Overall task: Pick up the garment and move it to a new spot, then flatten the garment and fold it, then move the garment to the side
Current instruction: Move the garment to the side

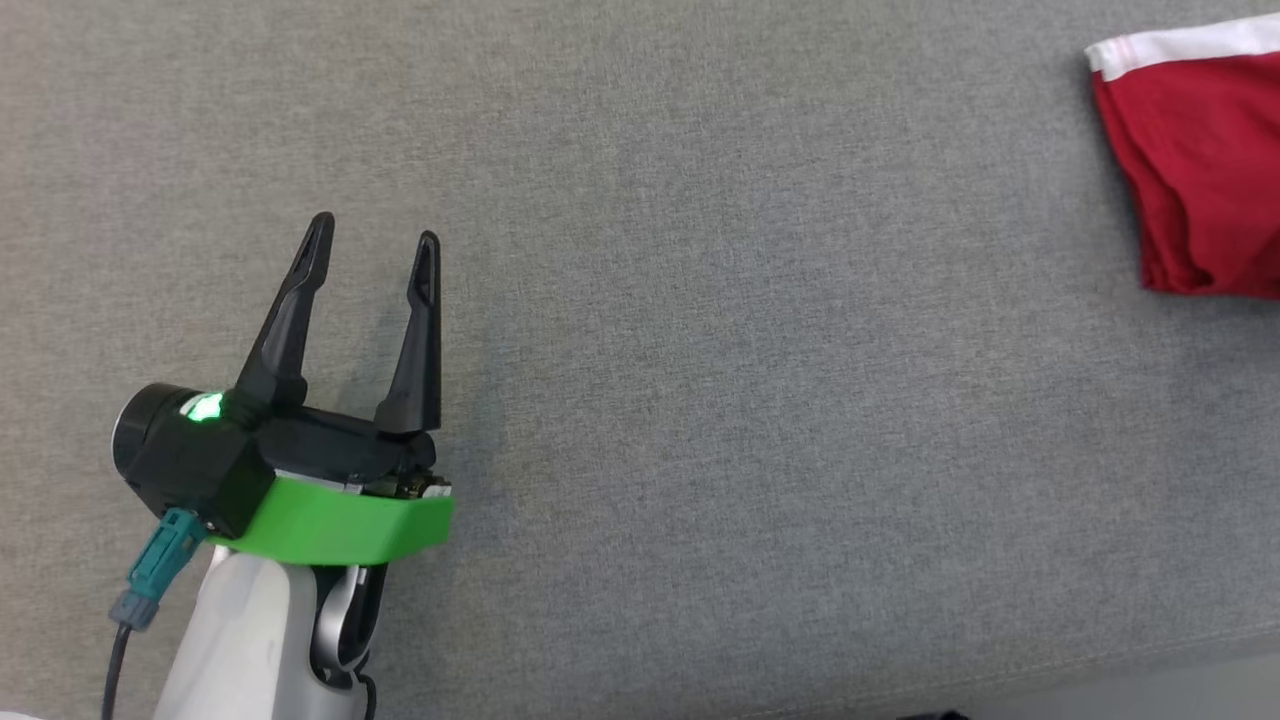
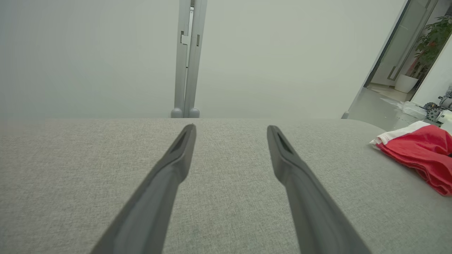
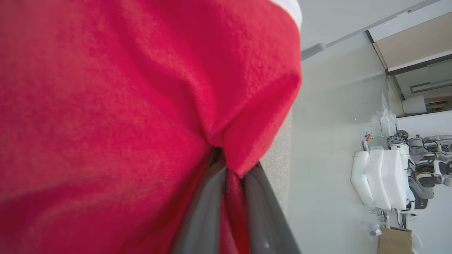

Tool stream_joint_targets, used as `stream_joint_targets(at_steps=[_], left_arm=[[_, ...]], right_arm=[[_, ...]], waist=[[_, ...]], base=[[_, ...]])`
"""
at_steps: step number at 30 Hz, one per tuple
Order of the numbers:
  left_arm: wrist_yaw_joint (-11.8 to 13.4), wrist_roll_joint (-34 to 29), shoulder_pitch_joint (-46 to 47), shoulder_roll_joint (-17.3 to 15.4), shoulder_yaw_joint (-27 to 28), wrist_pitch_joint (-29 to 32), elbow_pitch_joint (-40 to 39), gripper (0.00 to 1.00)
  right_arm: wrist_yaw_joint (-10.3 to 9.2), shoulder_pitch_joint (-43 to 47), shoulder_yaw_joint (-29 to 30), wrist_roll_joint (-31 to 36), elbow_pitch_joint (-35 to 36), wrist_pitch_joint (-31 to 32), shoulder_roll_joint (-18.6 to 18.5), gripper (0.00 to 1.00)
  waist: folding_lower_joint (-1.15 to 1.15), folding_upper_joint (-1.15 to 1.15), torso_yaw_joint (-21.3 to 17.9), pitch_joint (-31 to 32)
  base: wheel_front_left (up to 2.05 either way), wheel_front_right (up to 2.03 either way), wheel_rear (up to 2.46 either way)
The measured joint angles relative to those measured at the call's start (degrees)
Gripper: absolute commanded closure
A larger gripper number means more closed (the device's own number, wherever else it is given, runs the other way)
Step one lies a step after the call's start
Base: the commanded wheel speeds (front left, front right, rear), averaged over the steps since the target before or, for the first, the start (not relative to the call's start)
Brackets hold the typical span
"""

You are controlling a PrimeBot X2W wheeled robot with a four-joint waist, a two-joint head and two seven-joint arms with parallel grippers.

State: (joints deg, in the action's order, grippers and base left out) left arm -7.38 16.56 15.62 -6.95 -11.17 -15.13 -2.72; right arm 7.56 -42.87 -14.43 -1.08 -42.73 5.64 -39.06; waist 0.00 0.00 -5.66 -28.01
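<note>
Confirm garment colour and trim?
Red garment with a white band along one edge; head view shows it best.

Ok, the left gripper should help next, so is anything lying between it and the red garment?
Nothing visible does. In the head view the grey surface is bare between the open left gripper and the red garment at the far right, which the right gripper holds pinched.

No writing, label, brand or number is legible anywhere.

The garment (image 1: 1195,160) runs off the head view's right edge, and its cloth buries the right jaws' tips.
</note>
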Motion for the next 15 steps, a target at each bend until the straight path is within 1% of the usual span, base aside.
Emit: stream_joint_targets(at_steps=[3,5,6,7,8,13,15], left_arm=[[0.0,-0.1,0.0,-1.1,-0.2,0.0,-1.5,0.0],[0.0,-0.1,0.0,-1.4,-0.2,0.0,-2.4,0.0],[0.0,-0.2,0.0,-1.6,-0.2,0.0,-2.6,0.0],[0.0,-0.2,0.0,-1.8,-0.2,0.0,-2.7,0.0],[0.0,-0.2,-0.1,-2.0,-0.2,0.0,-2.8,0.0],[0.0,-0.3,-0.1,-2.1,-0.4,0.0,-2.7,0.0],[0.0,-0.2,-0.2,-1.6,-0.1,0.0,-2.3,0.0]], right_arm=[[0.0,-0.5,3.4,2.5,-1.0,-1.9,-0.6,1.0],[0.0,-0.8,6.0,4.3,-1.2,-3.4,-0.4,1.0],[0.0,-0.8,7.0,5.3,-1.3,-3.8,-0.2,0.94],[0.0,-0.8,7.9,6.0,-1.4,-4.2,0.2,0.49],[0.0,-0.8,8.9,6.9,-1.5,-4.5,0.7,0.0],[0.0,0.0,13.4,10.8,-2.6,-5.5,2.2,0.0],[0.0,0.8,14.9,12.7,-2.2,-8.2,2.3,0.0]], waist=[[0.0,0.0,-0.6,-2.1],[0.0,0.0,-0.9,-3.4],[0.0,0.0,-1.0,-3.9],[0.0,0.0,-1.1,-4.3],[0.0,0.0,-1.2,-4.7],[0.0,0.0,-1.0,-4.7],[0.0,0.0,-0.8,-4.0]], base=[[0.0,0.0,0.0],[0.0,0.0,0.0],[0.0,0.0,0.0],[0.0,0.0,0.0],[0.0,0.0,0.0],[0.0,0.0,0.0],[0.0,0.0,0.0]])
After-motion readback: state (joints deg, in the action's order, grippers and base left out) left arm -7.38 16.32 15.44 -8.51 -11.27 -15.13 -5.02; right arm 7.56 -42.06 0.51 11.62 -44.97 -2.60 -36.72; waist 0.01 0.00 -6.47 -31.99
